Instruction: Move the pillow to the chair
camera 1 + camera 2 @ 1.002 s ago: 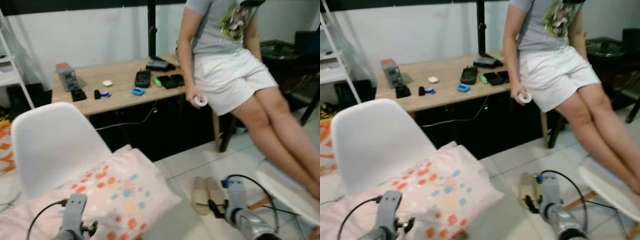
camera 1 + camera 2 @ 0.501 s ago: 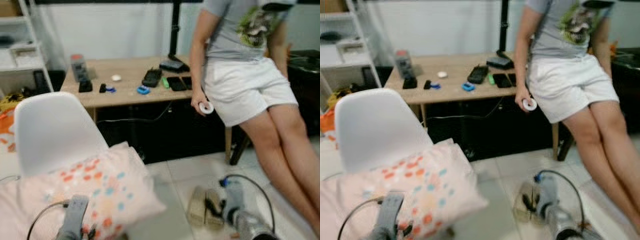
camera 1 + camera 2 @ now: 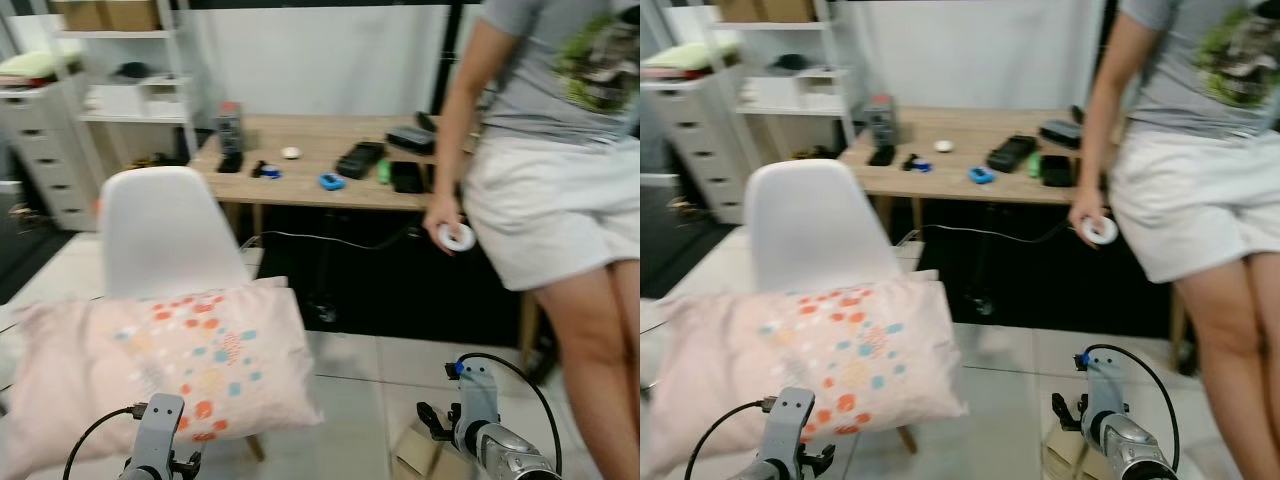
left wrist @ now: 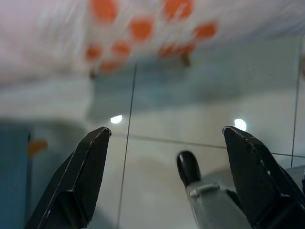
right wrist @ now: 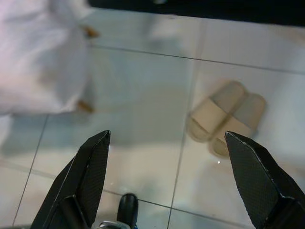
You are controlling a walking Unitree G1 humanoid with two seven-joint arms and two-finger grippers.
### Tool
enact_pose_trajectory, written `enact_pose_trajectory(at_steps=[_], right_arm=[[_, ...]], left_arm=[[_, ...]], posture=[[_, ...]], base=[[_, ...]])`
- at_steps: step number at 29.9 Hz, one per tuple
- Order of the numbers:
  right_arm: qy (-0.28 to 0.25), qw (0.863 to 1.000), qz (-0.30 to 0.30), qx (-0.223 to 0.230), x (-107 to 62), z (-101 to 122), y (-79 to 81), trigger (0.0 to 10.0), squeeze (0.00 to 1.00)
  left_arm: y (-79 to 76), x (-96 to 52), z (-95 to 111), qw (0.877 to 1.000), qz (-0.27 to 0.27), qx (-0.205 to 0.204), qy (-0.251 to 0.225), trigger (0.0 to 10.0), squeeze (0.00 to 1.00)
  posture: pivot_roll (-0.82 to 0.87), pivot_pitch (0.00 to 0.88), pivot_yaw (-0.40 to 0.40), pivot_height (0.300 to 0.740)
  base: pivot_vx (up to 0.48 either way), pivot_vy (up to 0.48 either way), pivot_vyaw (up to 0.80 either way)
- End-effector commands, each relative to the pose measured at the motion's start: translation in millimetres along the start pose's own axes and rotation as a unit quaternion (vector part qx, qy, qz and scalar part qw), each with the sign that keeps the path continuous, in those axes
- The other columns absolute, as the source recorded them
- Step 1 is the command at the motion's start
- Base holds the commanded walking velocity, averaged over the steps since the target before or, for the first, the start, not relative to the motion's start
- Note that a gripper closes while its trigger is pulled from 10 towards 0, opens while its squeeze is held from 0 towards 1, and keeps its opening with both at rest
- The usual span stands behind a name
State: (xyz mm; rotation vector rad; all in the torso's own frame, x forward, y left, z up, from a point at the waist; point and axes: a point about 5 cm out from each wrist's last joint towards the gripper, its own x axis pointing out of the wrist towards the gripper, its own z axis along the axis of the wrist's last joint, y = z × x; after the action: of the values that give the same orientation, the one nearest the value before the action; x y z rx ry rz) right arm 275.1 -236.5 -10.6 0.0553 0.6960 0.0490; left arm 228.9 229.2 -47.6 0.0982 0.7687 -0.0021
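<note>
- Pillow: pale pink with orange and blue dots, lying on the seat of the white chair, in front of the chair's backrest and overhanging the seat towards the robot and to both sides.
- Long axis of the pillow: runs side to side across the chair, roughly parallel to the backrest; one short end points towards the person, the other to the left.
- Handling, as a judgement: soft, light and easily deformed; it would sag if lifted by one corner, so a hold on the near long edge or on two opposite ends looks best. The fabric looks neither slippery nor fragile.
- Left claw: fingers spread wide, holding nothing, below the near edge of the pillow, over the tiled floor.
- Right claw: fingers spread wide, empty, well above the floor beside the chair, near a pair of beige slippers.
- Desk: wooden, behind the chair, carrying small dark devices; the person leans against its edge with a round white object in one hand.
- Task state, as a judgement: the pillow already rests on the chair, so placement appears complete.
</note>
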Motion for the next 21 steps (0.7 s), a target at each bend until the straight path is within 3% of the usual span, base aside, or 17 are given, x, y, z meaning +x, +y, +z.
enact_pose_trajectory(at_steps=[1,21], right_arm=[[-0.002,1.0,0.008,0.001,1.4,0.2,4.7,10.0,0.0],[-0.005,1.0,0.015,-0.001,1.6,0.0,6.5,10.0,0.0]], left_arm=[[2.4,-2.6,-9.9,1.0,0.002,0.001,0.017,10.0,0.0],[0.2,-2.4,-10.4,1.0,-0.008,0.001,0.017,10.0,0.0]], posture=[[-0.16,0.044,0.005,0.74],[-0.15,0.053,0.005,0.74]], base=[[0.0,0.0,0.8],[0.0,0.0,0.8]])
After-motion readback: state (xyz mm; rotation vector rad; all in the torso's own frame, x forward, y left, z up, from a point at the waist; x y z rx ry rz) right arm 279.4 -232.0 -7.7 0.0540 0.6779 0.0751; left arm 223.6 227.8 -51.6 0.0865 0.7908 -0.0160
